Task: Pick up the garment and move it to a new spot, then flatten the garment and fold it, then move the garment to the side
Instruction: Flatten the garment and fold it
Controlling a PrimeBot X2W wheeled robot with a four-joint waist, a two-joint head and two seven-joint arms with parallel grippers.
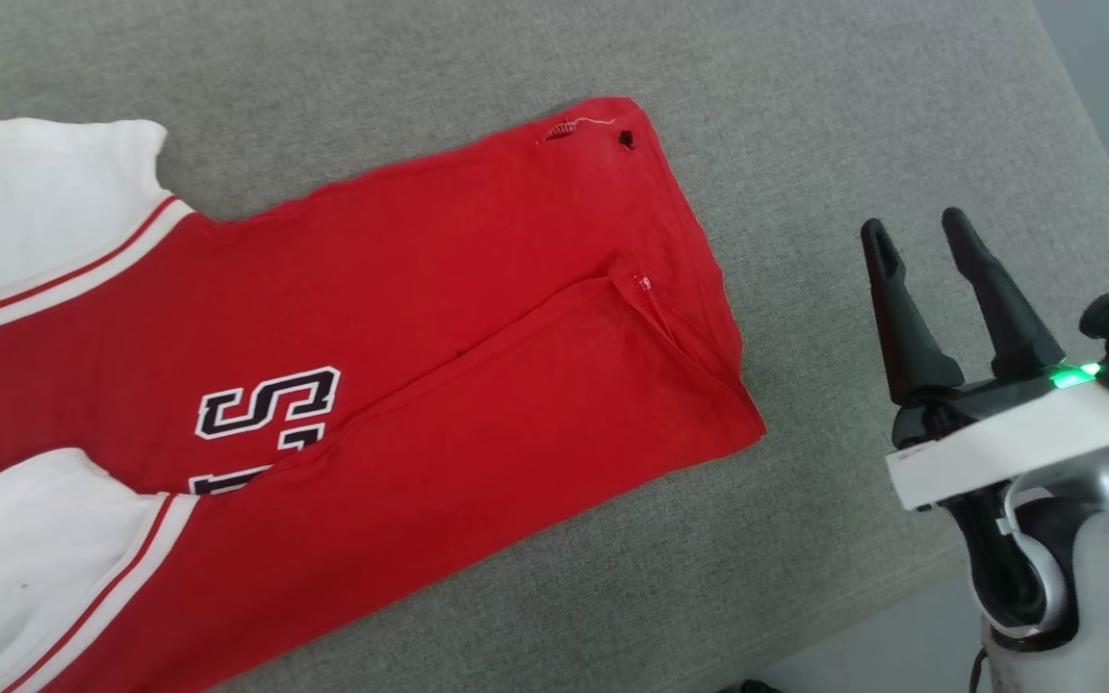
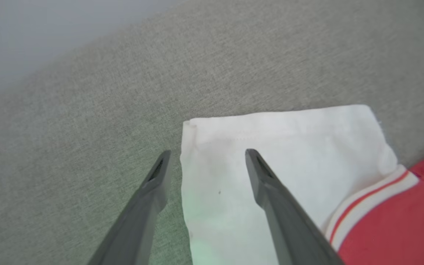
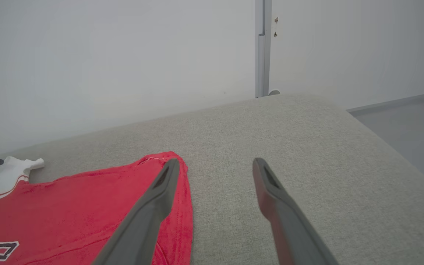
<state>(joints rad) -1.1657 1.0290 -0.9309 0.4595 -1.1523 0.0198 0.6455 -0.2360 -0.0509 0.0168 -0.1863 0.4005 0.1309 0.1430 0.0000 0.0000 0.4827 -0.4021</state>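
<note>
Right gripper [image 1: 913, 226] at the near right: its two dark fingers stand apart with nothing between them, pointing far and slightly left over the grey upholstered surface [image 1: 805, 115]. It sits just right of the garment [image 1: 477, 289] and clear of it. A green light [image 1: 1074, 373] glows on the wrist behind the fingers.

Left gripper [image 2: 207, 152] at the far left: its fingers are likewise spread and grip nothing. They straddle the side edge of the far white cuff [image 2: 289, 147], one finger above the grey fabric and the other above the white cloth. Contact with the cloth cannot be judged.

The garment lies spread out on the grey surface, two white cuffs with red and white stripes at the left, the red end at the right. A small dark hole [image 1: 627, 140] marks its far right corner.

Writing: a black, white-outlined letter "S" [image 1: 270, 404] on the red cloth. The character below it is partly covered by a fold and unreadable.
</note>
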